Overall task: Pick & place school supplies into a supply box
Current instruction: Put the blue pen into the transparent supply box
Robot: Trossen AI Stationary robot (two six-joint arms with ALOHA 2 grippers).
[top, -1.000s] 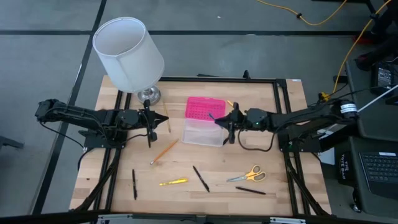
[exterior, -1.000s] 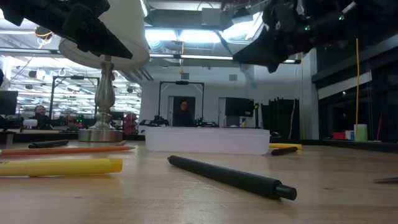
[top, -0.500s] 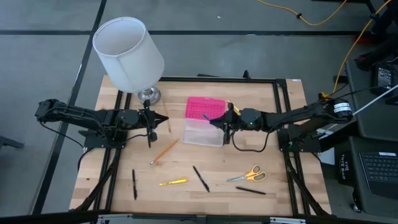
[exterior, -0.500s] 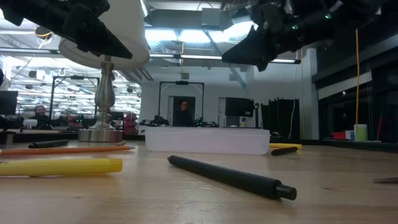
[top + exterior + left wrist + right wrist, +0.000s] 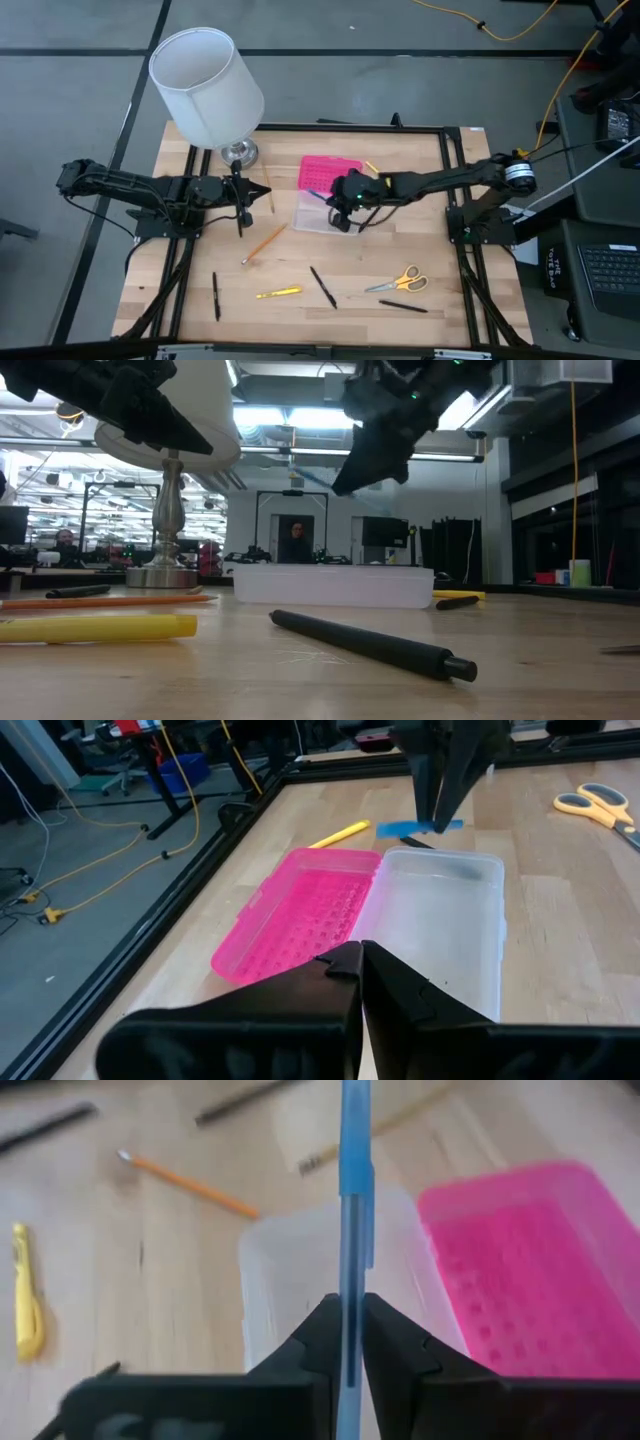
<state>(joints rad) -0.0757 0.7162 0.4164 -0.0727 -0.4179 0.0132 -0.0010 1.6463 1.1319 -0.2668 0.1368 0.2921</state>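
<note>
One blue pen (image 5: 354, 1200) in transit, clamped between the narrowly parted fingers of the right gripper (image 5: 343, 200), above the clear base (image 5: 322, 214) of the open pencil case. Pink dotted lid (image 5: 328, 173) folded back flat on the table beside the base, toward the table's far edge. Base apparently empty, as far as the left wrist view shows; nothing stowed yet by this reckoning.

Outstanding on the wooden table (image 5: 450, 250), none yet boxed:
- orange pencil (image 5: 264, 243), near the base, on the left arm's side;
- black pen (image 5: 216, 296), toward the front left;
- yellow pen (image 5: 278, 292), just beside it;
- black pen (image 5: 322, 286), front centre;
- yellow-handled scissors (image 5: 396, 280), front right;
- black pen (image 5: 403, 306), just in front of the scissors;
- yellow marker (image 5: 338, 833), to the right of the lid at the far side;
- wood-coloured pencil (image 5: 269, 189), near the lamp base;
- black pen, just right of the case's base.

Left gripper (image 5: 240, 201) fully closed, holding nothing, hovering near the case's left end, waiting.

White lamp (image 5: 207, 85) at the far left corner, not part of the job.

Progress estimate: early; first item about to be released, the rest to follow, lid to close perhaps.
</note>
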